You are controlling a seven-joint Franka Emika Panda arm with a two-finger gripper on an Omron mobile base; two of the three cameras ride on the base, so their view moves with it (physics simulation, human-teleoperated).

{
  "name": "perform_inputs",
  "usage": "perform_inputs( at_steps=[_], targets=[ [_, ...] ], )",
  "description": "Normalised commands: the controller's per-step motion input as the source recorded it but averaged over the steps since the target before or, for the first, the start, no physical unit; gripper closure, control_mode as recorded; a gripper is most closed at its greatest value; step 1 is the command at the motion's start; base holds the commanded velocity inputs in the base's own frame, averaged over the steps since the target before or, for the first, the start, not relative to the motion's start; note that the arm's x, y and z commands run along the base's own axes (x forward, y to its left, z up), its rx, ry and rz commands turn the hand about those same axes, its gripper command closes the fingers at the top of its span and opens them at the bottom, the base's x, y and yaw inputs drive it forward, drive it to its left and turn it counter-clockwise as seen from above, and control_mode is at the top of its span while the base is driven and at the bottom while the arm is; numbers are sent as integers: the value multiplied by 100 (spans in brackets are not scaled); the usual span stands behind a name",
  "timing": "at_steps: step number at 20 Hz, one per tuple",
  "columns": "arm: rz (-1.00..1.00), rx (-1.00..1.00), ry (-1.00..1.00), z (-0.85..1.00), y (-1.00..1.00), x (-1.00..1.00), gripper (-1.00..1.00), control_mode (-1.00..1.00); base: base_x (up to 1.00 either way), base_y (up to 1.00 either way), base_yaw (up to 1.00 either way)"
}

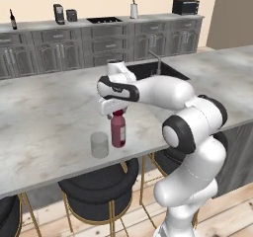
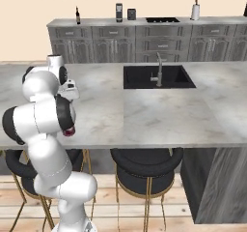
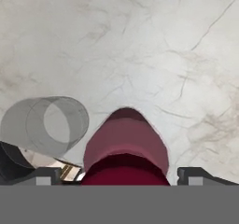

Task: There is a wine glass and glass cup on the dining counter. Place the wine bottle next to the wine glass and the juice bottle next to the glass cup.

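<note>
The squat pinkish-red juice bottle (image 1: 118,130) stands upright on the grey marbled dining counter (image 1: 49,112), close to its front edge. The clear glass cup (image 1: 99,144) stands just to the bottle's left, a small gap apart. My gripper (image 1: 117,111) hangs right above the bottle's dark red cap (image 3: 125,169), open, with a finger (image 3: 46,175) on each side and clear of it. In the hand view the glass cup (image 3: 46,125) sits left of the bottle. The dark wine bottle (image 1: 13,19) stands on the back wall counter at far left. The wine glass is out of view.
A black sink (image 1: 148,72) with a faucet (image 1: 157,63) is set into the island behind my arm. Black stools (image 1: 99,186) stand under the front edge. The wall counter carries a toaster (image 1: 186,6), a paper-towel roll (image 1: 133,9) and small appliances.
</note>
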Motion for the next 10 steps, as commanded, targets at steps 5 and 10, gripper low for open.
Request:
perform_inputs(
  at_steps=[5, 10],
  targets=[
    [0, 0, -7, 10, 0, -8, -100, -100, 0, 0, 0],
    [0, 0, -9, 20, -3, -16, -100, -100, 0, 0, 0]
  ],
)
